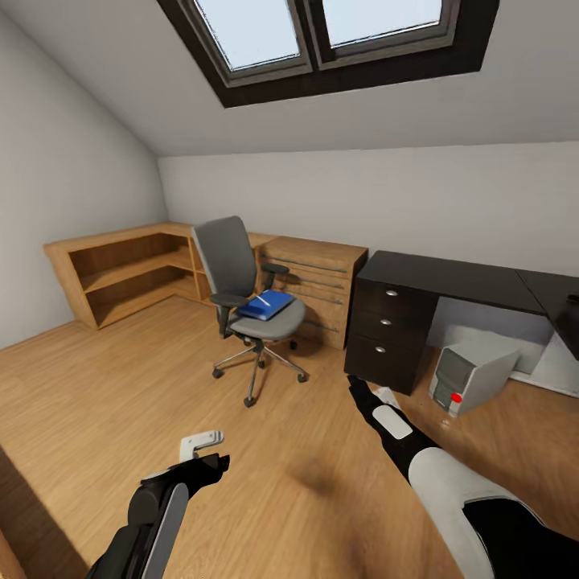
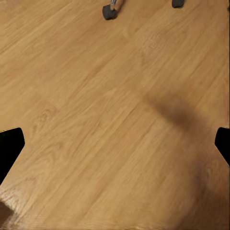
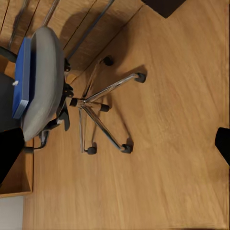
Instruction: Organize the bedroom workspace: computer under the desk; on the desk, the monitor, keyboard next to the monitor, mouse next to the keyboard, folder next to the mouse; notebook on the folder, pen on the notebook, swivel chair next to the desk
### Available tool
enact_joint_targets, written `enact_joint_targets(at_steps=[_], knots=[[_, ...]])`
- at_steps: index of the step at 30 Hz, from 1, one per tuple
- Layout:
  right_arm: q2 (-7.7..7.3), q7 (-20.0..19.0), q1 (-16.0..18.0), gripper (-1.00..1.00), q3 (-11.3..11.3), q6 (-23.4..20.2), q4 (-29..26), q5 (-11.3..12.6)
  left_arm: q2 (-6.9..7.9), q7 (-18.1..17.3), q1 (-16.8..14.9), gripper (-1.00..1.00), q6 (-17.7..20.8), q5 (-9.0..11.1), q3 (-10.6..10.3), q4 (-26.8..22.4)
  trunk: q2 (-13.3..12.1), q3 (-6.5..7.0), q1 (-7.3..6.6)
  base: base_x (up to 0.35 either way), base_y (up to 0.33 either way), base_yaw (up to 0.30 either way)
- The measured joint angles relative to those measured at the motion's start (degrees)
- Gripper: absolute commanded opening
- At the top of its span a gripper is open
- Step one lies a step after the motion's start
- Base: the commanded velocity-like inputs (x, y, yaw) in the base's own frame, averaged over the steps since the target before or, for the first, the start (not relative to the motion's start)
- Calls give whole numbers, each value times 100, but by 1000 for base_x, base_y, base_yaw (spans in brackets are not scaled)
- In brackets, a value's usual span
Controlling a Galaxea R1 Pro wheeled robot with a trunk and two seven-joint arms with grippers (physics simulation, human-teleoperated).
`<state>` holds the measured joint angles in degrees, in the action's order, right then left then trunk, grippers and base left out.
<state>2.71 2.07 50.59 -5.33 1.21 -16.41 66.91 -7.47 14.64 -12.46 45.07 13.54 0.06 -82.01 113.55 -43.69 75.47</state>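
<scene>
Bright blue flat folder (image 1: 266,305) is seen lying on the grey-seated swivel chair (image 1: 241,277), left of the black-topped table (image 1: 450,277). The silver-grey tower computer (image 1: 470,376) stands beneath it. Both grippers' fingers (image 2: 10,148) (image 3: 223,143) are spread wide above wooden floor (image 1: 121,402).

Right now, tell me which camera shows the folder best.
The head view: the folder lies face-up on the swivel chair seat, with its whole blue top visible. The right wrist view catches the folder edge-on against the seat, so only a narrow strip shows. The left wrist view looks at floor and two chair casters.
</scene>
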Motion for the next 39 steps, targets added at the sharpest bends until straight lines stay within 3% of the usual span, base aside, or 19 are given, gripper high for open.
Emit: enact_joint_targets(at_steps=[6, 10, 11, 17, 19, 21, 22, 23, 25, 28, 30, 31, 34, 36, 39], knots=[[9, 0, 0, 100, -12, 10, -10, -23, 0, 0, 0, 100, 0, 0, 2, -10, -241, 117, -132, -344, 0, -259], [21, 5, 0, 100, -93, 22, -37, -242, 0, 3, 0, 100, -11, 0, 2, -13, -401, 190, -220, -345, 0, -234], [28, 7, 0, 100, -181, 68, -55, -556, 1, 6, 0, 100, -40, 0, 2, -15, -441, 208, -242, -345, 0, -143], [30, 58, 0, 100, -259, 300, -348, -1388, 1, 9, 1, 100, -66, 0, 3, -16, -682, 317, -375, -255, 0, -47], [26, 270, -1, 100, -257, 327, -640, -1828, 3, 14, 1, 100, -70, -1, 38, -18, -762, 353, -420, -51, 0, -7], [25, 543, -5, 100, -260, 332, -764, -2077, 3, 15, 1, 100, -71, 0, 51, -19, -842, 388, -465, -20, 0, -3], [24, 992, -19, 100, -264, 326, -980, -2349, 3, 15, 1, 100, -72, -1, 60, -21, -882, 407, -487, -8, 0, -1], [25, 1237, -61, 100, -265, 312, -1158, -2457, 3, 15, 1, 100, -72, 0, 63, -20, -922, 424, -509, -6, 0, -1], [22, 1475, -147, 100, -265, 285, -1411, -2542, 3, 15, 1, 100, -73, 0, 64, -23, -1003, 460, -553, -4, 0, -1], [2, 1996, -587, 100, -326, 109, -2452, -2717, 2, 15, 1, 100, -78, 0, 66, -55, -1123, 514, -619, -2, 0, 0], [-12, 2152, -858, 100, -380, -24, -3014, -2804, -1, 17, 1, 100, -79, 0, 66, -91, -1203, 550, -663, -5, 0, 0], [-27, 2252, -1150, 100, -426, -172, -3562, -2912, -2, 28, 1, 100, -79, 0, 67, -122, -1243, 568, -685, -31, 0, 0], [-47, 2338, -1565, 100, -469, -399, -4314, -3117, -4, 92, 2, 100, -80, -1, 65, -149, -1364, 622, -750, -127, 0, 0], [-59, 2391, -1901, 100, -490, -606, -4925, -3358, -7, 252, 2, 100, -79, 2, 62, -166, -1444, 657, -792, -255, 0, 0], [-58, 2413, -2045, 100, -500, -693, -5180, -3472, -11, 375, 2, 100, -80, 6, 60, -178, -1565, 711, -857, -297, 0, 0]])
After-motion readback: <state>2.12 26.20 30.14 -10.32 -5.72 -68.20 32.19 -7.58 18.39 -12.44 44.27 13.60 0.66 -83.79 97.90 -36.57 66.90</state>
